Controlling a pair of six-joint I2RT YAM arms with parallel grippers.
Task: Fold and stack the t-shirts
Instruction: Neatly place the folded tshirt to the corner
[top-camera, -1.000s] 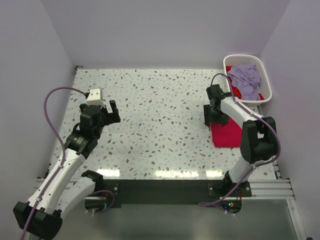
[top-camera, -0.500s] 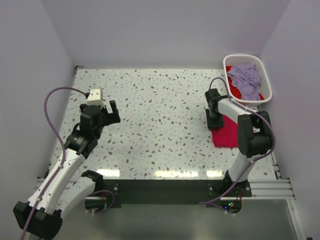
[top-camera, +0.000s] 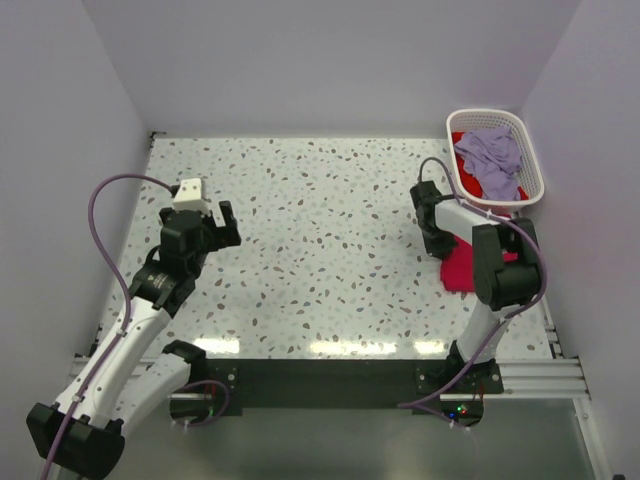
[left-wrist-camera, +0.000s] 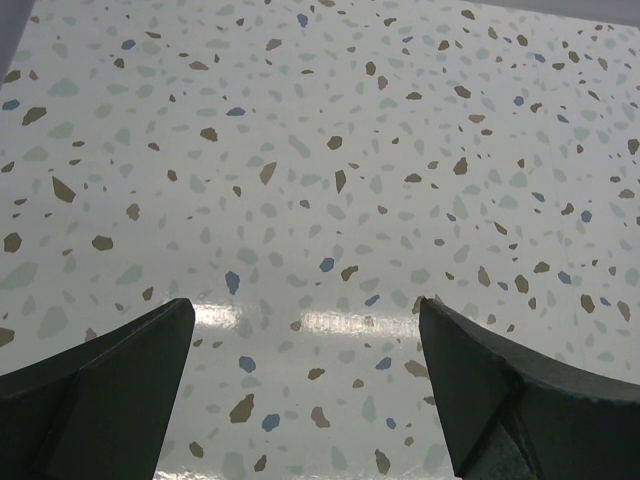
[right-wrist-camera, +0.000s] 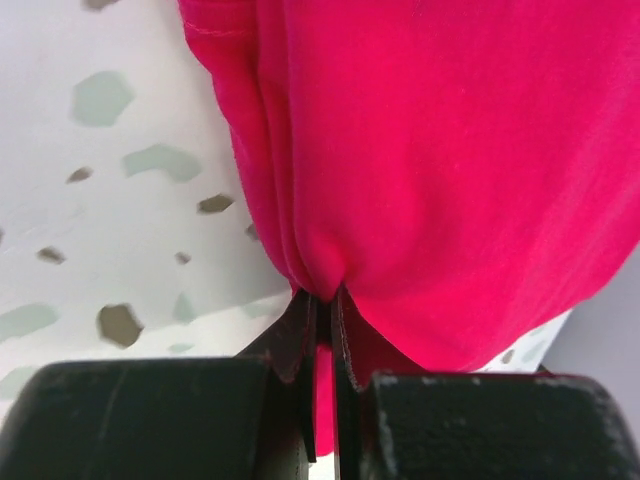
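On the left, the left pincer (top-camera: 218, 222) hangs above the speckled tabletop (top-camera: 320, 210), well apart from every garment. Its jaws stand wide apart and hold nothing. In the left wrist view the two dark fingers (left-wrist-camera: 100, 390) frame only bare terrazzo, with a bright patch of reflected light between them.

The middle of the tabletop carries nothing but its grey and brown flecks.

Toward the right, the right pincer (top-camera: 437, 245) is down at the tabletop, at the left edge of a crimson t-shirt (top-camera: 460, 270). The right wrist view shows the jaws pressed together on a pinched fold of that cloth (right-wrist-camera: 450, 150). The fabric gathers into creases where it enters the jaws, and a thin strip of red shows between them. The shirt lies on the tabletop near its right edge, just in front of the basket. From above, the right arm covers much of it, so the shirt looks bunched rather than flat, though that is hard to judge.

In the far right corner sits a white slotted basket (top-camera: 533, 170). A lavender t-shirt (top-camera: 490, 152) lies crumpled on top inside it, with red cloth (top-camera: 488, 186) showing beneath.
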